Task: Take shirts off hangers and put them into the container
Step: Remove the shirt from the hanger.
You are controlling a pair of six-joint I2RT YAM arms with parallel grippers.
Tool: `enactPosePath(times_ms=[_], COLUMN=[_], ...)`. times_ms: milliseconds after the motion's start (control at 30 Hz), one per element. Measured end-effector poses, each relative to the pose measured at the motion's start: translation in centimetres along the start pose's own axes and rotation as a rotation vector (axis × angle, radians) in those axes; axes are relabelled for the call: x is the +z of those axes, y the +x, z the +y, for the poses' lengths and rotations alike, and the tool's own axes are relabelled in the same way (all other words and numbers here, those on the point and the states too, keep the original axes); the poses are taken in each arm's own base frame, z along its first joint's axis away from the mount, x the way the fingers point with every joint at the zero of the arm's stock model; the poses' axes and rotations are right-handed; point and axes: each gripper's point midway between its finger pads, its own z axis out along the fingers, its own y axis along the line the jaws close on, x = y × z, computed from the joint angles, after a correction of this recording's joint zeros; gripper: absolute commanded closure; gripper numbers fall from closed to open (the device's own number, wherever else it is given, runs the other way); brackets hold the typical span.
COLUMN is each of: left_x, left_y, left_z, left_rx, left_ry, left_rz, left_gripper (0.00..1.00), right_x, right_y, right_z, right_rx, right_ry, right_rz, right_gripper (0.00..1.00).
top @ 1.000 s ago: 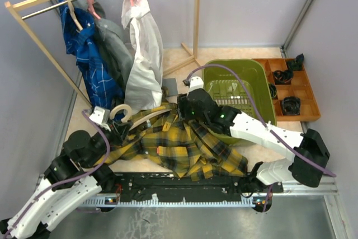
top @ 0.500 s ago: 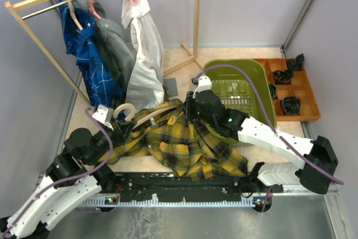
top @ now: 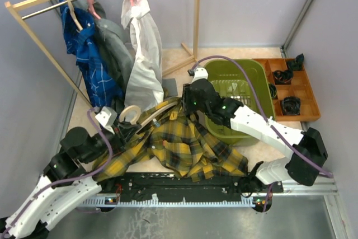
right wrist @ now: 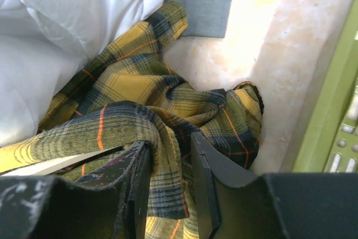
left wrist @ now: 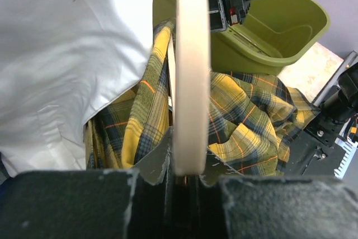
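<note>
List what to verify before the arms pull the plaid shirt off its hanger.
1. Left end effector clamped on the pale hanger: ok.
2. Plaid shirt freed from the hanger: not ok, one hanger arm is inside the cloth.
3. Right end effector pinching the shirt: cannot tell; cloth lies between its fingers.
4. Container ready to receive: ok, no shirt visible inside.
5. White shirt clear of the pull: not ok, it hangs right against the plaid cloth.
</note>
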Motion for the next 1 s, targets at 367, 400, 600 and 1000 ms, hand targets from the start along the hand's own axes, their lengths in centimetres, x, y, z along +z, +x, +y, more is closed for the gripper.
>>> enactPosePath(times_ms=[367, 400, 600, 1000], left_x=[-2.0, -2.1, -2.4, -1.0], left_y=[0.6, 0.6, 0.2, -0.3], left_z=[0.5, 0.5, 0.8, 0.1], left_rx=[-0.007, -0.008, -0.008, -0.002], left_ry=[-0.020, -0.023, -0.041, -0.009], left_rz=[-0.051, -0.051, -0.064, -0.016], left_gripper=[1.00, 1.00, 1.00, 1.00], right_x=[2.1, 2.2, 1.6, -4.0], right_y=[3.4, 3.5, 3.8, 3.2], right_z=[1.8, 1.9, 2.6, 3.7], right_rx=[0.073, 0.084, 0.083, -0.187], right_ry=[-0.229, -0.238, -0.347, -0.566], right_rz=[0.125, 0.131, 0.100, -0.134], right_gripper=[0.53, 0.47, 0.21, 0.05])
